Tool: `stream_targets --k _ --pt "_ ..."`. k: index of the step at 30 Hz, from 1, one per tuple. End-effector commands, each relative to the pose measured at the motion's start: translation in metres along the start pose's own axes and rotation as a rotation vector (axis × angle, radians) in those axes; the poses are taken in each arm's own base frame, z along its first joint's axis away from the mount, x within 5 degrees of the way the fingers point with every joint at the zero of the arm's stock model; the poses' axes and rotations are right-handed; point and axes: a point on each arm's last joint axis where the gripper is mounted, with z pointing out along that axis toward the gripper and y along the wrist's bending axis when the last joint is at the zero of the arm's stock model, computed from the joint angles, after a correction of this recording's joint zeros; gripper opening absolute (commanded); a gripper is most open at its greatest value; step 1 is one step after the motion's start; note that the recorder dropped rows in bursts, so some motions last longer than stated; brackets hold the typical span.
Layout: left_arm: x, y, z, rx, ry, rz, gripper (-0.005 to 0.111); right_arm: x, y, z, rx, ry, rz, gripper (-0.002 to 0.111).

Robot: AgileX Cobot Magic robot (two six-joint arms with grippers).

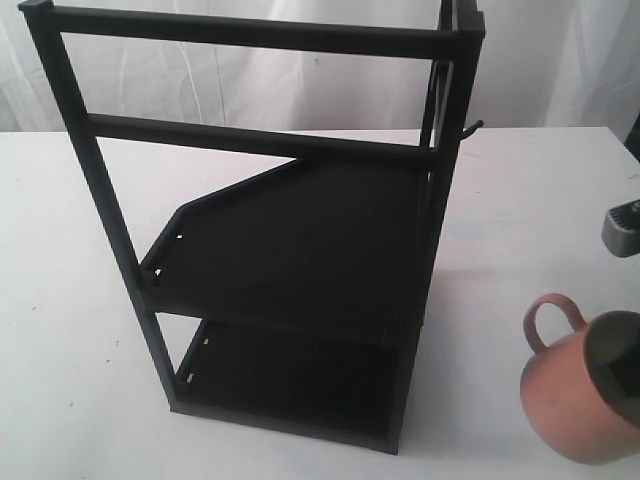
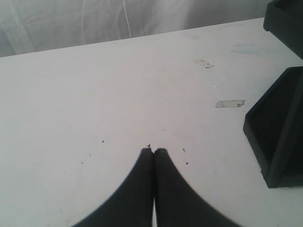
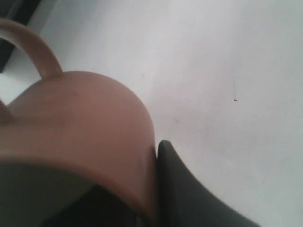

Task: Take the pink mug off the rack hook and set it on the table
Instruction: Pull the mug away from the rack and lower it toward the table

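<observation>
The pink mug (image 1: 575,400) is off the rack hook (image 1: 470,128) and is held well above the table (image 1: 80,300) to the right of the rack (image 1: 300,250), handle towards the rack. The right gripper (image 1: 612,348) grips its rim, one finger (image 3: 189,196) pressed flat against the outer wall, and the mug's inside is too dark to tell what is in it. The left gripper (image 2: 153,151) hangs over bare table beside the rack's foot, jaws closed together with nothing between them.
</observation>
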Motion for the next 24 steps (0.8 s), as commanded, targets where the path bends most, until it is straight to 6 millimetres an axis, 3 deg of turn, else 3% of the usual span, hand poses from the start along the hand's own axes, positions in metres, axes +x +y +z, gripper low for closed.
stream_targets --k 1,8,17,24 --pt "0.001 0.000 0.000 -0.002 -0.002 -0.010 0.000 0.005 0.000 0.001 -0.004 0.022 0.010 0.000" --pt "0.001 0.000 0.000 -0.002 -0.002 -0.010 0.000 0.019 0.001 0.016 -0.012 0.063 0.022 0.000" --pt "0.001 0.000 0.000 -0.002 -0.002 -0.010 0.000 0.014 0.000 0.018 -0.006 0.019 0.028 0.000" --pt "0.001 0.000 0.000 -0.002 -0.002 -0.010 0.000 0.010 -0.001 0.034 -0.020 0.104 0.033 0.000"
